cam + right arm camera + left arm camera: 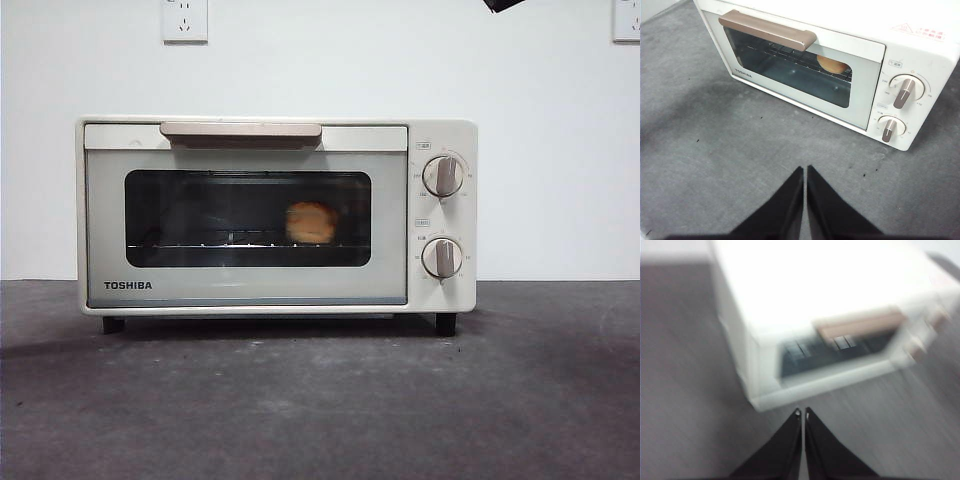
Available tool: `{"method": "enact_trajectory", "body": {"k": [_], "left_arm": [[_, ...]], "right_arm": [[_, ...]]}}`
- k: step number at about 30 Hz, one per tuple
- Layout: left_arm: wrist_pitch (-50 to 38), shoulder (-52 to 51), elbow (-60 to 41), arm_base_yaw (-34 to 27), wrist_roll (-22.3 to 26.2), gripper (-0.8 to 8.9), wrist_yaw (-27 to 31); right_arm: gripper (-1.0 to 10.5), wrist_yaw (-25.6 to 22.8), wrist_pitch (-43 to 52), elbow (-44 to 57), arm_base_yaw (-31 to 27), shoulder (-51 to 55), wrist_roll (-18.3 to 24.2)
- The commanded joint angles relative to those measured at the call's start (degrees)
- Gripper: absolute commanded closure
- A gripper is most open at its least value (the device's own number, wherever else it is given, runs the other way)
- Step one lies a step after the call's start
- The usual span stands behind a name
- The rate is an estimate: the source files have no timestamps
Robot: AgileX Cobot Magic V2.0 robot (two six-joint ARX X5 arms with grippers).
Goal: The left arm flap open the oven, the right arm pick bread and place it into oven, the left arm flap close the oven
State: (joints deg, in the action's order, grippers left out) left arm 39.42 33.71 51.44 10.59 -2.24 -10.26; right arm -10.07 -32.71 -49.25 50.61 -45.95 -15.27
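Oven [245, 228]: door is shut.
Bread [311, 222]: seen on the rack inside, right of centre.
Left gripper [802, 413]: closed, empty.
Right gripper [805, 170]: closed, empty.
Progress: judged complete.

oven [805, 315] motion-blurred, bread [311, 222] dim behind glass

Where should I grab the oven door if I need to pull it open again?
Take the beige bar handle along the top edge of the oven door, coming from the front and slightly above. It stands proud of the door with a gap beneath for a finger to hook, and the door probably hinges at the bottom. The bread sits inside on the rack.
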Motion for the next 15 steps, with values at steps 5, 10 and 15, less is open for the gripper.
{"method": "enact_trajectory", "body": {"k": [5, 10, 15], "left_arm": [[-23.02, -9.51, -10.36, -5.03, 3.41, 7.93, 9.86], [-28.74, -17.11, -20.52, -8.50, 5.16, 7.94, 16.00], [-28.74, -22.99, -29.70, -10.58, 5.27, 7.93, 18.45]], "right_arm": [[9.4, -0.09, 0.55, -0.46, 0.52, -0.37, -0.39], [9.4, -0.09, 0.55, -0.46, 0.52, -0.37, -0.39], [9.4, -0.09, 0.55, -0.46, 0.52, -0.37, -0.39]]}}
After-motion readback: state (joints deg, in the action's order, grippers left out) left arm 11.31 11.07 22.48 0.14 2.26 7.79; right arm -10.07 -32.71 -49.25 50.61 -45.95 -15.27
